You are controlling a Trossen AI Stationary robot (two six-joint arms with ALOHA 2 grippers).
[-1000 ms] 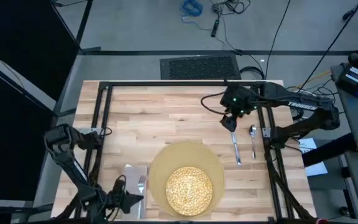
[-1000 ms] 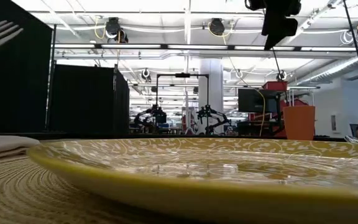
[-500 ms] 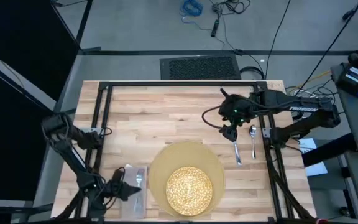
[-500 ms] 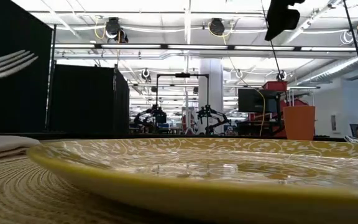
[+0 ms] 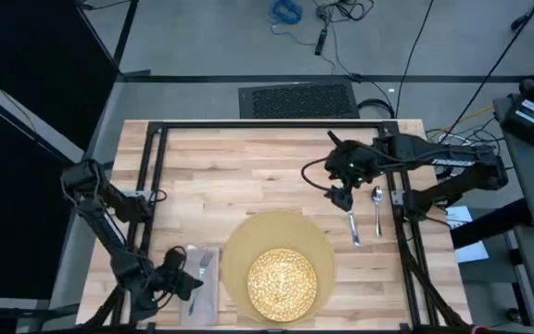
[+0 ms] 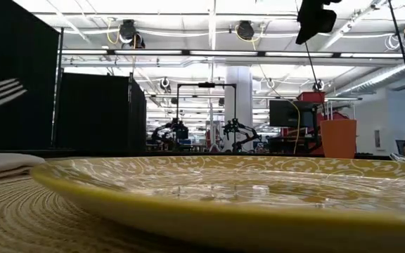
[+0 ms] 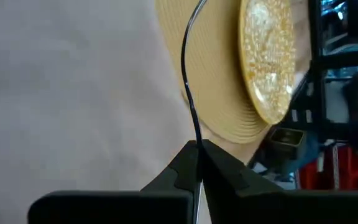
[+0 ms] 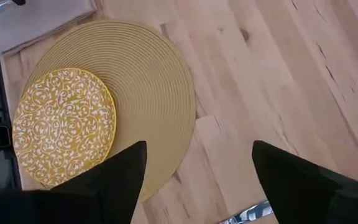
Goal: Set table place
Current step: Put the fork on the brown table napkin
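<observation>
- The left gripper [image 7: 197,163] holds the fork [image 7: 190,87] by its handle, fingers pinched tight on it, above the napkin [image 5: 199,275] at the near left of the bench [image 5: 248,176].
- In the low view the fork's tines hang in the air over the napkin; the fork is not yet laid down.
- The placemat [image 5: 276,237] lies at the near middle of the bench, with the plate [image 5: 282,283] on its near part.
- The knife [image 5: 352,225] and spoon [image 5: 377,211] lie side by side just to the right of the placemat.
- The right gripper [image 8: 199,168] hovers above the knife's far end with its fingers spread wide and nothing between them.
- The orange bin shows only in the low view, standing far beyond the bench towards the right.
- Risk: the grip on the fork is a thin, edge-on pinch. A release from height could let the fork bounce or roll off the napkin.
- Risk: the napkin is loose cloth. A descent too low could let the fingers drag or bunch it.
- Risk: the fork hangs close to the placemat's edge, so a skewed release could land it across that edge.
</observation>
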